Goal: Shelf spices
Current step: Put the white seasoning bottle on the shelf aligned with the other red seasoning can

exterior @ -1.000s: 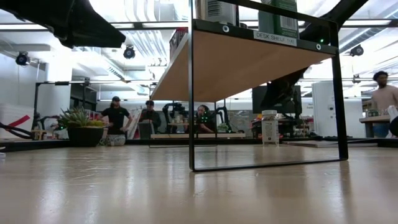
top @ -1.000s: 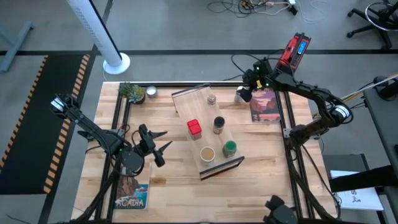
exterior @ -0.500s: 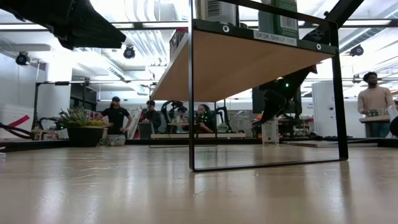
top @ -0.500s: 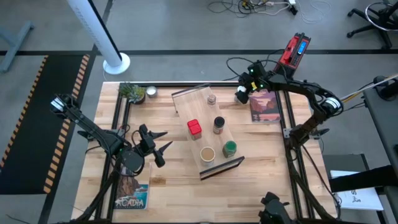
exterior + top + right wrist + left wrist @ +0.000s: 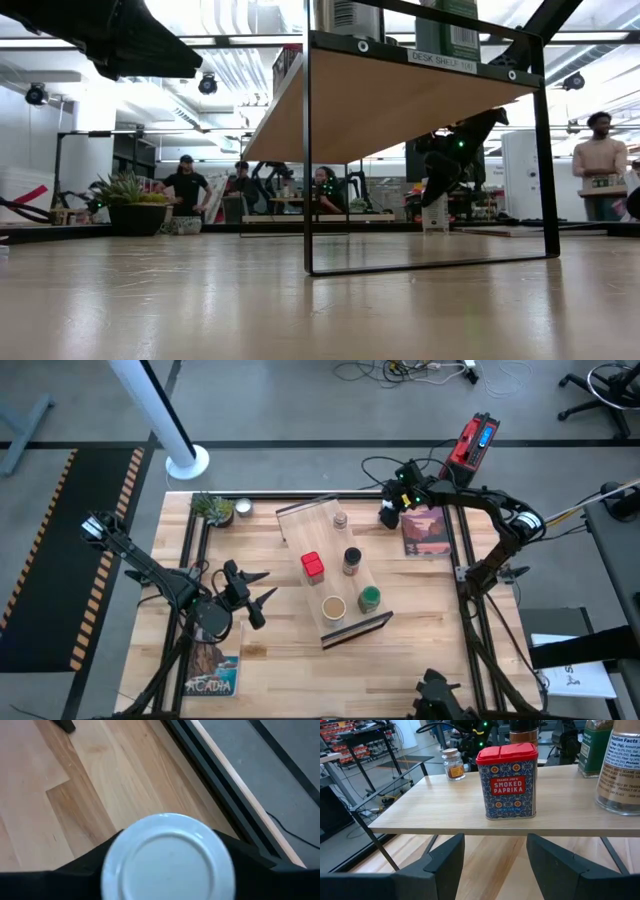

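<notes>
Tabletop, white-capped jar [image 5: 167, 857] between right fingers [image 5: 240, 855]

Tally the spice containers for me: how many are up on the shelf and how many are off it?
On the shelf: 5 (small brown jar, red square tin, black-lidded jar, green-lidded jar, wide tan-lidded jar)
Off the shelf: 1 (white-capped jar, at the right gripper)
Total: 6

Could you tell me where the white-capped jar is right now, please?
In the high view the white-capped jar sits in the right gripper near the table's far edge, between the shelf and the book.
</notes>
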Motion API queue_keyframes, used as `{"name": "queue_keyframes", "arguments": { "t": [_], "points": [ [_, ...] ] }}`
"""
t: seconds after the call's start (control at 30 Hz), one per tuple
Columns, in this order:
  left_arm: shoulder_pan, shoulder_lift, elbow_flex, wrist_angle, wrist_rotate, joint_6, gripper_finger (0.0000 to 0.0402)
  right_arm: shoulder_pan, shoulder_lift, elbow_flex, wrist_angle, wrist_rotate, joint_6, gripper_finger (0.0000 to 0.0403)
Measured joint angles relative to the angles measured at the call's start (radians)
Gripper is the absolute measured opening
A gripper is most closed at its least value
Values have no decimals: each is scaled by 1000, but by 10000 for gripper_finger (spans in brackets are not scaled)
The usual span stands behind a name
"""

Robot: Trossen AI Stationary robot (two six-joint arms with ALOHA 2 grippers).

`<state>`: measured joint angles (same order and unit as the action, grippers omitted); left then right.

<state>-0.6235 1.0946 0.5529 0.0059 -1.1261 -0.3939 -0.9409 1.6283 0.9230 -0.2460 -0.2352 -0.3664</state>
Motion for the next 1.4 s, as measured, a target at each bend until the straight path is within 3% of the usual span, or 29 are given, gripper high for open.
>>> {"name": "queue_keyframes", "arguments": {
  "t": [0.2,0.43,0.73,0.97,1.1,1.4],
  "points": [
    [0,0,0,0,1,0,204,0,-1,0,-6,0,-2,176],
    [0,0,0,0,11,-8,204,2,-12,0,-26,-8,-1,176],
    [6,0,3,20,19,-12,204,21,-125,3,-77,-10,-1,176],
    [56,0,3,92,171,1,204,54,-275,48,-166,-26,-8,176],
    [61,-1,3,147,193,-3,204,95,-370,70,-171,-31,8,176],
    [76,-58,4,432,202,253,204,219,-494,171,-283,-27,51,176]
  ]
}}
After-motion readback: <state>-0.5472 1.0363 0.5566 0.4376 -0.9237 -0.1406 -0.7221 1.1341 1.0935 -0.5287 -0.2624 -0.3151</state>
